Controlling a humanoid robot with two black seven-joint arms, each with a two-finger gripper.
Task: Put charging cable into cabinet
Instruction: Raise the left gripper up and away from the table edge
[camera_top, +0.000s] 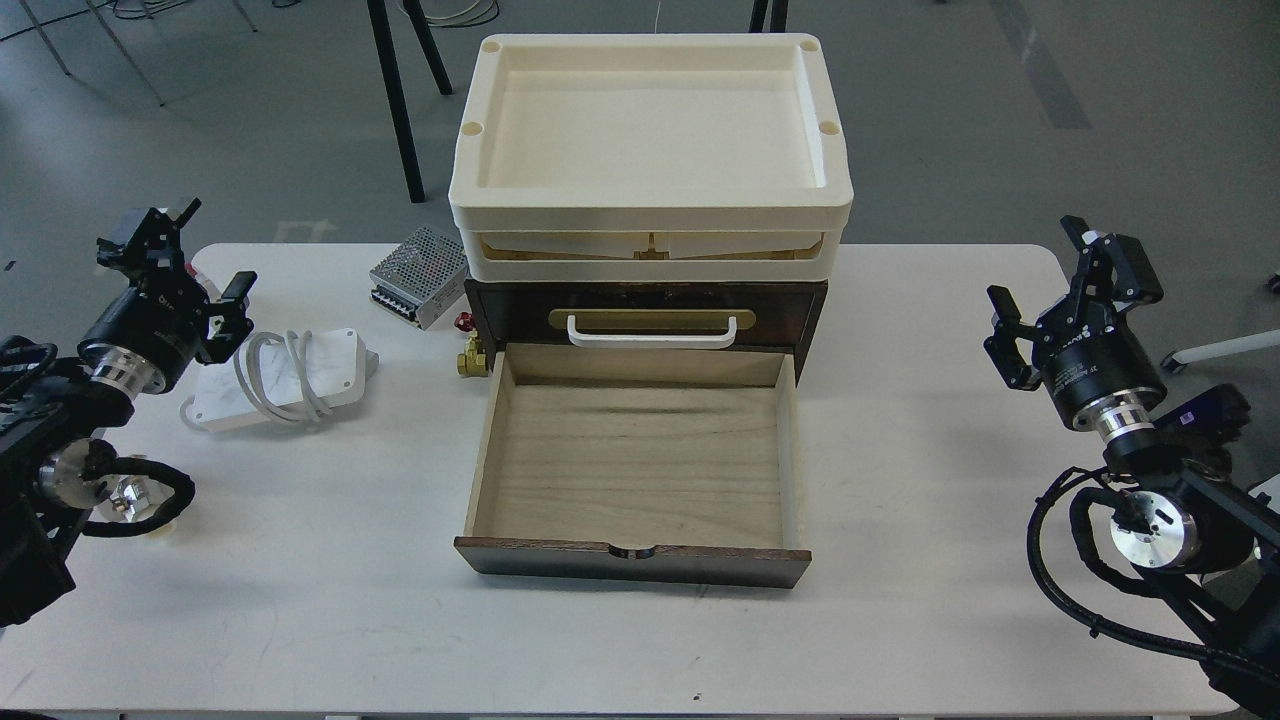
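Your charging cable (285, 378) lies on the counter (900, 620) left of the cabinet (645, 315), just beside your left hand (190, 270), which is spread wide and holds nothing, as is your right hand (1040, 300). Grip only the loose cord and the brick may swing, slip or catch the wall of the open drawer (640, 460). You have one cable, one cabinet, one open drawer, two stacked trays (650, 130) and one perforated metal box (420, 275).
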